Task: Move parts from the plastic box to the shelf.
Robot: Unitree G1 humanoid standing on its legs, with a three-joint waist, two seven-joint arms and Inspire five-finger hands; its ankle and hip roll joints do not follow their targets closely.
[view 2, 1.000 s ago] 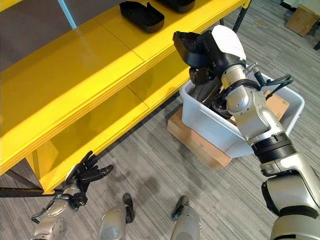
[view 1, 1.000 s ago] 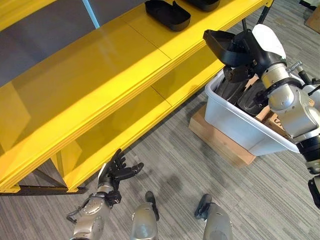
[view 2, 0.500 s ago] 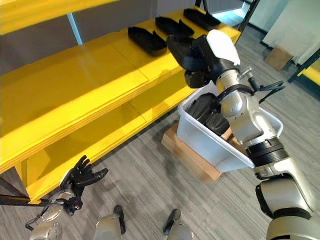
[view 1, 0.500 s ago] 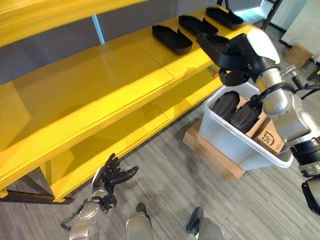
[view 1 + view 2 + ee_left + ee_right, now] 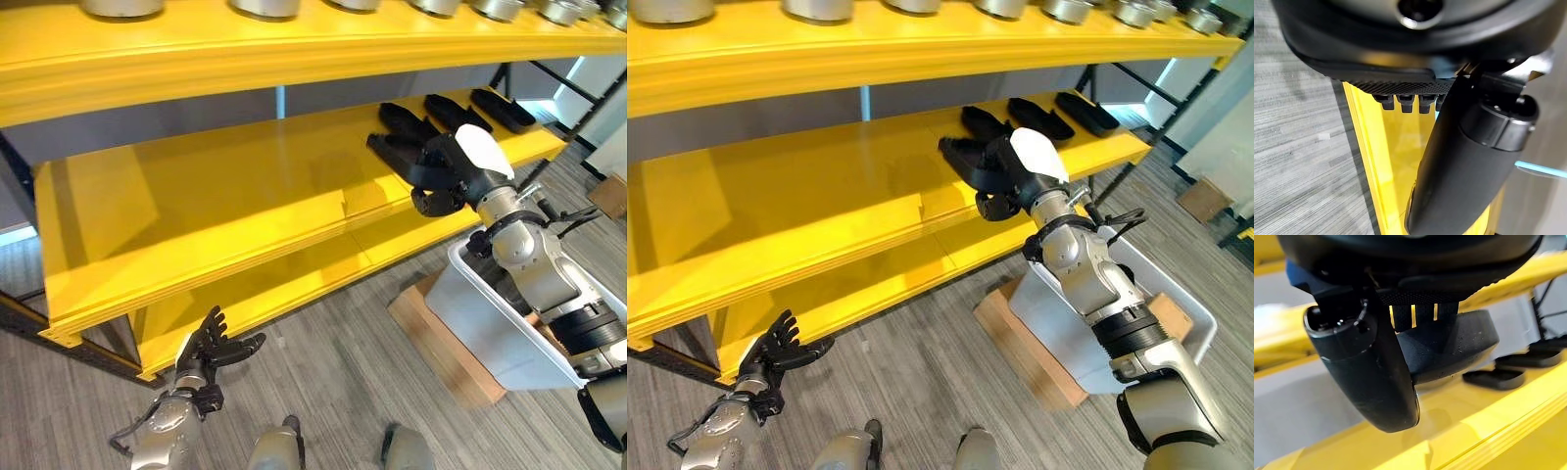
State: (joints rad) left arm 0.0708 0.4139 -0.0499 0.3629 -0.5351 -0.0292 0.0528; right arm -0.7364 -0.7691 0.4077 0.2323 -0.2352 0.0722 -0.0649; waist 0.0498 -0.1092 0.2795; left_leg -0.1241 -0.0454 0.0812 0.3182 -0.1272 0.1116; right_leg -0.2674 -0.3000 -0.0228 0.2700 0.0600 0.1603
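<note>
My right hand (image 5: 449, 178) is shut on a black tray-shaped part (image 5: 394, 152) and holds it just above the yellow middle shelf board (image 5: 225, 196), near its front edge. The right wrist view has the part (image 5: 1449, 345) pinched between the thumb (image 5: 1369, 377) and the fingers. Three like black parts (image 5: 407, 119) (image 5: 449, 108) (image 5: 500, 104) lie in a row on the same board, to the right of the held one. The white plastic box (image 5: 485, 323) stands on a flat block below the right arm. My left hand (image 5: 211, 348) hangs open, low by the bottom board.
The box rests on a flat wooden block (image 5: 441, 343). Above, the top yellow board (image 5: 294, 49) carries several round metal pieces (image 5: 818, 8). The bottom board (image 5: 294, 294) sits near the grey floor. Dark shelf legs (image 5: 578, 93) stand at the right.
My right hand has carried the black part from above the box up and left, over the middle shelf board. The camera has tilted up. The left hand stayed low and open.
</note>
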